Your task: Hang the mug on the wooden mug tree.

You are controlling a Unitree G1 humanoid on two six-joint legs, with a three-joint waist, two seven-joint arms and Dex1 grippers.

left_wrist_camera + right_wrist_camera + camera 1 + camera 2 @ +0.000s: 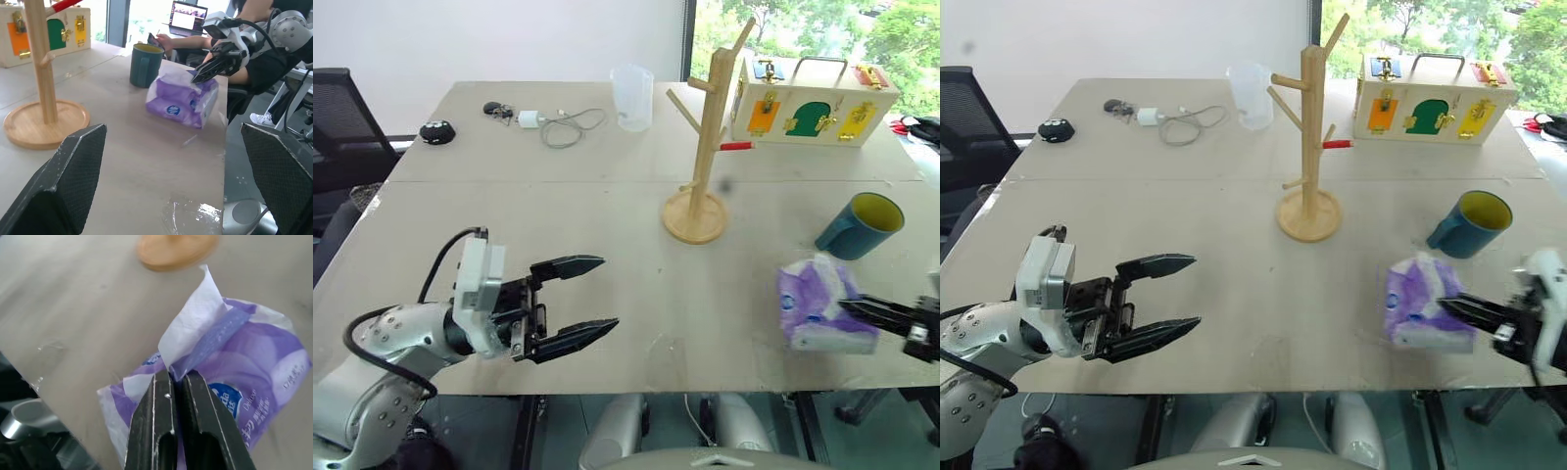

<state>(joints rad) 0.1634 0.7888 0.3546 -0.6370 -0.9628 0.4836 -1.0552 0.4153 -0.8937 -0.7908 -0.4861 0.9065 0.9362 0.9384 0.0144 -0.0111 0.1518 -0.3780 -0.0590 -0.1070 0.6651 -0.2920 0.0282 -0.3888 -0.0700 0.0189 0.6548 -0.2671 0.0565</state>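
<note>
Standing upright on the table toward its right side, the mug is teal with a yellow inside and sits free, with no gripper touching it. The wooden mug tree rises to the mug's left, well apart from it, its round base flat on the table and none of its pegs carrying anything. Just in front of the mug lies a purple tissue pack. The right gripper has its two fingers pressed together with no gap, their tips at the pack's torn opening beside a white tissue; whether they pinch it cannot be told. The left gripper hovers near the front left edge, its fingers spread wide and holding nothing. Behind the tree stand a clear plastic cup and a cream box with coloured doors
</note>
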